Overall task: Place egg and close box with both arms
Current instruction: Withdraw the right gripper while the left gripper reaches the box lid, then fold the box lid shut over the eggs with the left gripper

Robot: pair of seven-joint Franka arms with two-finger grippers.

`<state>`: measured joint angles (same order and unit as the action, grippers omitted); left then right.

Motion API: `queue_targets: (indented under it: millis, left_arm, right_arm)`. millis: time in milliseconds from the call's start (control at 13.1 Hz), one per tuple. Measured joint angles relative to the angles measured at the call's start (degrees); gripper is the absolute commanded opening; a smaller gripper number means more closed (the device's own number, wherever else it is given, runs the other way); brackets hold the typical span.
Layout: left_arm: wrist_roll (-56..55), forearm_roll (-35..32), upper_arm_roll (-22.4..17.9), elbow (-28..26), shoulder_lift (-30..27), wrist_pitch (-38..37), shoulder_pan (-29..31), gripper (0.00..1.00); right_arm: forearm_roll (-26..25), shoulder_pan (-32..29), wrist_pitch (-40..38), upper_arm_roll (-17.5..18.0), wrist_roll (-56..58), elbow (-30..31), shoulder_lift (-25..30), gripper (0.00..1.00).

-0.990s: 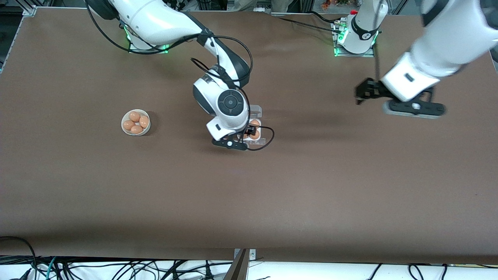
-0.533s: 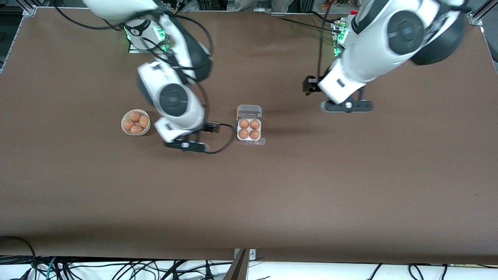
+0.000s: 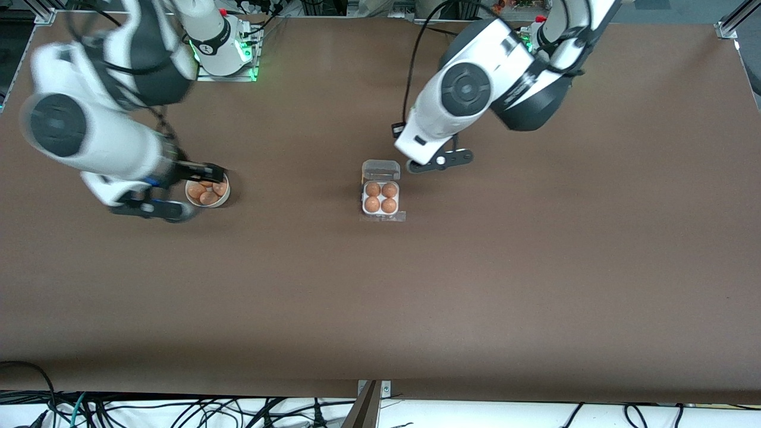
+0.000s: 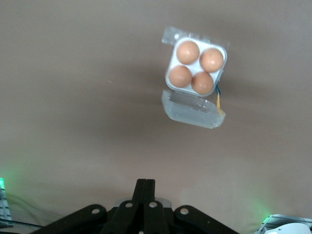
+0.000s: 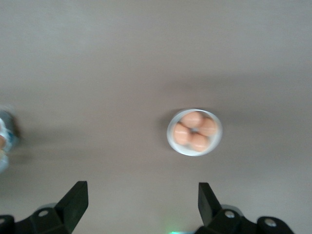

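A wide brown table (image 3: 380, 297) under a high camera, with a strip of tangled black cables (image 3: 178, 410) along the edge nearest that camera and metal framing past the robot bases.

Near the table's middle, the box (image 3: 380, 191): a small square clear carton, lid (image 3: 381, 170) swung open and lying flat on the base side of the tray, hinge line running along the table's length. All four cells filled with orange-brown eggs, the egg (image 3: 389, 205) among them and not distinguishable from its neighbours; each seen end-on from above, so the long axis looks upright. Same box in the left wrist view (image 4: 196, 68), lid (image 4: 192, 109) empty.

Toward the right arm's end, a round white bowl (image 3: 207, 189) holding several more eggs; four countable in the right wrist view (image 5: 195, 131).

Left gripper (image 4: 145, 187) raised over bare table close to the open lid, fingers pressed together, holding nothing. Right gripper (image 5: 141, 197) up over the table beside the bowl, fingers spread wide, empty.
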<state>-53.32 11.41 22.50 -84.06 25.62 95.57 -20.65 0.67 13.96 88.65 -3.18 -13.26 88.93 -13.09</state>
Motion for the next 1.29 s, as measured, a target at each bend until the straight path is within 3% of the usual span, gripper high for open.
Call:
queue_targets:
  millis: [381,609,914,1066,1294]
  left_arm:
    - [-0.44,0.0,-0.02,1.5,7.95,2.72,-3.33,0.0]
    - [-0.44,0.0,-0.02,1.77,11.96,3.71,-4.19,0.0]
    - [-0.44,0.0,-0.02,2.33,14.65,6.9,-4.61,0.0]
    - [-0.43,0.0,-0.22,2.43,14.97,9.15,-4.67,0.0]
    - [-0.41,0.0,-1.07,3.07,15.55,11.76,-4.66,0.0]
  right_arm:
    - [0.3,-0.35,-4.67,-14.25,13.88,1.97,5.75,1.0]
    - [0.45,-0.36,-4.57,-17.43,15.98,1.69,5.99,1.0]
    - [0.71,0.57,-4.39,-16.66,15.86,1.28,6.03,1.0]
    - [0.71,-0.25,-4.51,-14.28,15.65,1.34,6.01,1.0]
    - [0.71,-11.07,-4.53,-2.79,15.48,1.41,5.88,1.0]
